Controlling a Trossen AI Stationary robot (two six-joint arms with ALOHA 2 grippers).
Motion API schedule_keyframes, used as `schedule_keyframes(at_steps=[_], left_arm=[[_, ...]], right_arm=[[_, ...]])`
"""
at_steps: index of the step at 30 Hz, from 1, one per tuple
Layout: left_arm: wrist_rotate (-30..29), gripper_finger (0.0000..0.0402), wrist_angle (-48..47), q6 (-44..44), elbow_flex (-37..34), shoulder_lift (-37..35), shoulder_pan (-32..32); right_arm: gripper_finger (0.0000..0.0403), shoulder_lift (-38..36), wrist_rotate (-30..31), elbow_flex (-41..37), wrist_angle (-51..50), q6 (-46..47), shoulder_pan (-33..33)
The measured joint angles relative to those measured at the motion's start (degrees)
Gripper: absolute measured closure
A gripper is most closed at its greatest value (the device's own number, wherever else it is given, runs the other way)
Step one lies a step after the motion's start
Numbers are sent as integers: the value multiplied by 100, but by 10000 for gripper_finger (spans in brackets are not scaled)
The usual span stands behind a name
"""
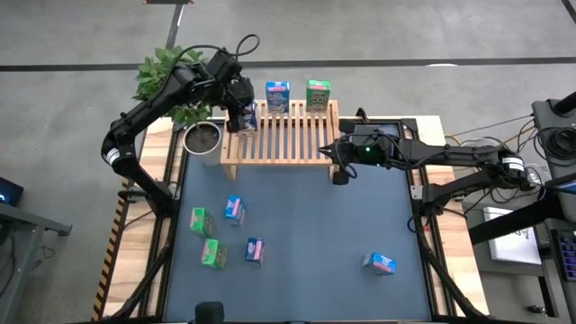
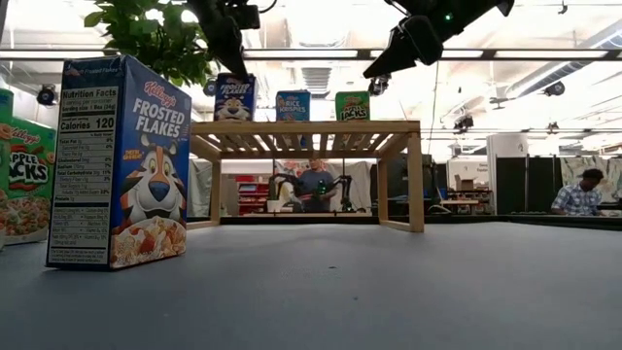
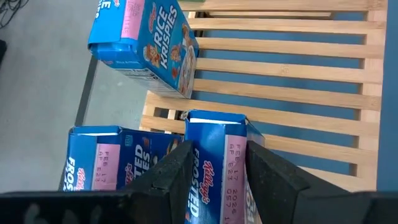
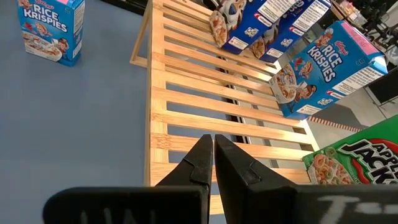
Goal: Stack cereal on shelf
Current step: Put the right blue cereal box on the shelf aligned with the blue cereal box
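Placing step in hand, by the look of it: left gripper [image 3: 217, 154] clamped on the top of an upright Frosted Flakes box [image 3: 217, 127], one finger on each broad face, over the back left corner of the shelf [image 1: 288, 135]. Cannot tell whether the box's base already rests on the slats. Just beside the pincer, a second Frosted Flakes box [image 3: 118, 155]; farther along the back edge, a Rice Krispies box [image 3: 155, 43], then an Apple Jacks box [image 1: 318, 94]. Right gripper [image 4: 214, 155] waiting with fingers pressed together and holding nothing, over the shelf's front right corner. Well away from both pincers, five loose boxes [image 1: 234, 209] lying on the table, so probably under halfway done. Next likely calls for seating the held box flat and square next to its neighbour, parting the fingers, and lifting straight up without nudging either box over.
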Motion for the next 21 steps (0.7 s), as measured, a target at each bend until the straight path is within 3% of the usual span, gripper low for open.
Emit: schedule_keyframes(at_steps=[7,21], left_arm=[[-545,275,-8,-5,0,-9,-24],[-713,271,-5,30,-55,-7,-66]], right_arm=[[394,0,2,0,-2,102,0],[394,0,2,0,-4,102,0]])
